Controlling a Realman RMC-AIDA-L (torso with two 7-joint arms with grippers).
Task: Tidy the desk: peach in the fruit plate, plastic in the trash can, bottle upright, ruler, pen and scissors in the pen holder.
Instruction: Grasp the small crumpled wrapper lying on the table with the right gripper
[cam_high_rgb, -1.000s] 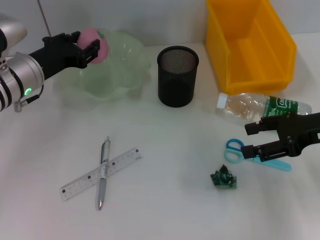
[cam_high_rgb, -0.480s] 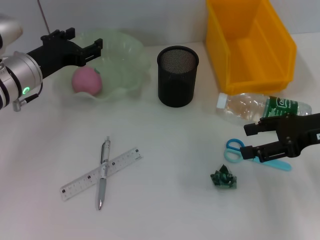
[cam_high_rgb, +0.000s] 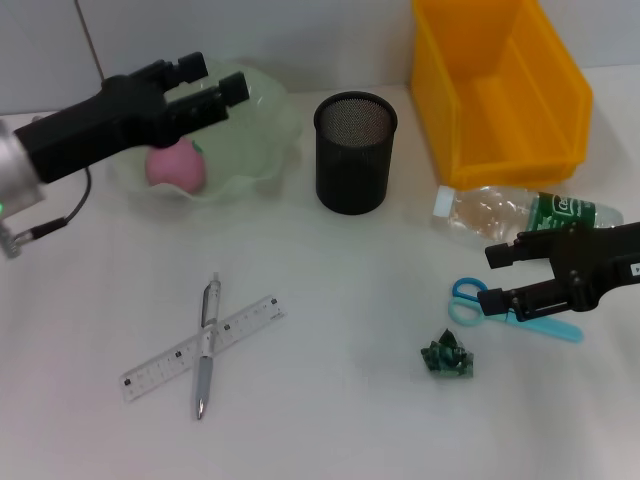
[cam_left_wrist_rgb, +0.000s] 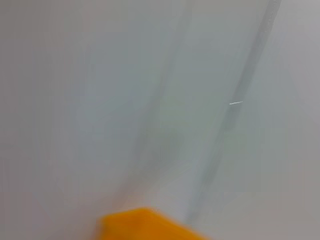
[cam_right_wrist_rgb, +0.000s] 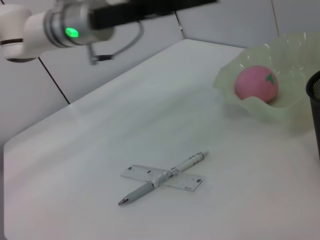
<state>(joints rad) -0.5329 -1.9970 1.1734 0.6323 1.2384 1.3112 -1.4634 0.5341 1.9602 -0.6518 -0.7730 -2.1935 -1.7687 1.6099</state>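
The pink peach (cam_high_rgb: 177, 166) lies in the pale green fruit plate (cam_high_rgb: 262, 120); it also shows in the right wrist view (cam_right_wrist_rgb: 256, 83). My left gripper (cam_high_rgb: 216, 79) is open and empty, above the plate's back. The black mesh pen holder (cam_high_rgb: 354, 152) stands mid-table. A clear bottle (cam_high_rgb: 520, 212) lies on its side. My right gripper (cam_high_rgb: 493, 279) is open, hovering by the blue scissors (cam_high_rgb: 512, 316). Crumpled green plastic (cam_high_rgb: 447, 357) lies left of them. The pen (cam_high_rgb: 205, 350) lies crossed over the clear ruler (cam_high_rgb: 160, 368) at front left.
The yellow bin (cam_high_rgb: 495, 85) stands at the back right; its corner shows in the left wrist view (cam_left_wrist_rgb: 145, 225). The right wrist view shows the pen (cam_right_wrist_rgb: 187, 162), the ruler (cam_right_wrist_rgb: 135, 173), the plate (cam_right_wrist_rgb: 280, 107) and my left arm (cam_right_wrist_rgb: 75, 25).
The left gripper let go of the peach, which dropped into the plate. The open gripper then swung right and up over the plate. The right arm stayed still.
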